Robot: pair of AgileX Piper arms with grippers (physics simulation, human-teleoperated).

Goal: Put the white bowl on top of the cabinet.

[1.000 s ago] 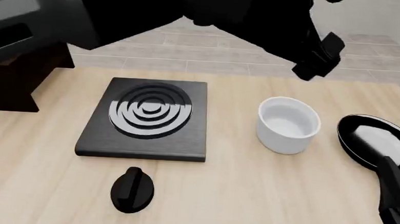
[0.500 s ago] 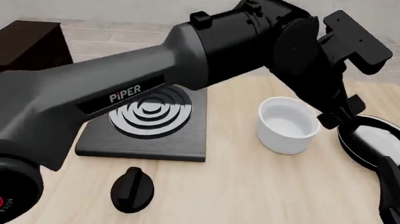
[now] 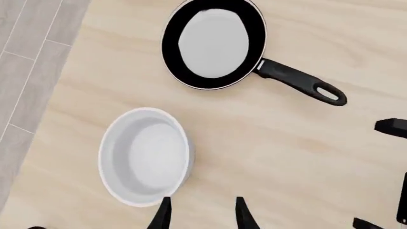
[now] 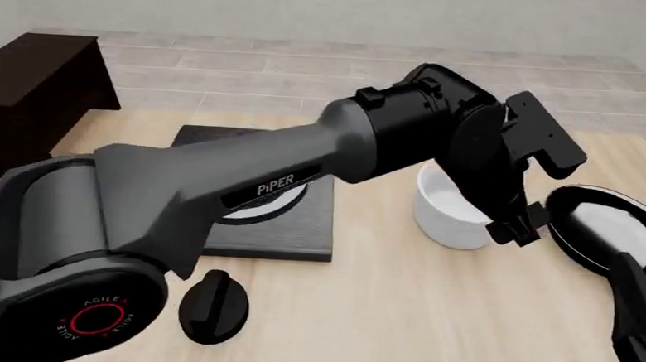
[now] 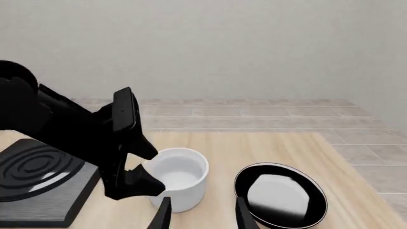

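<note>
Bowl: white bowl (image 4: 450, 217) on the table (image 4: 404, 318), beside the pan (image 4: 608, 229).
Left gripper (image 4: 516, 225): fingers parted, empty, over the bowl's edge.
Right gripper (image 5: 200, 214): fingers apart, empty.

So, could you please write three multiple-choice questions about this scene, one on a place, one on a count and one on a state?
1. Where is the white bowl standing?
A. On the table, between the stove plate and the frying pan
B. On top of the cabinet
C. Inside the frying pan

2. How many frying pans are on the table?
A. None
B. One
C. Three

3. What is in the bowl?
A. A knob
B. Water up to the rim
C. Nothing

Answers:
1. A: in the front view the bowl sits on the table, with the stove plate on its left and the frying pan on its right; the cabinet is far off.
2. B: only one pan shows in every view.
3. C: the left wrist view looks down into a bare white inside.
</note>
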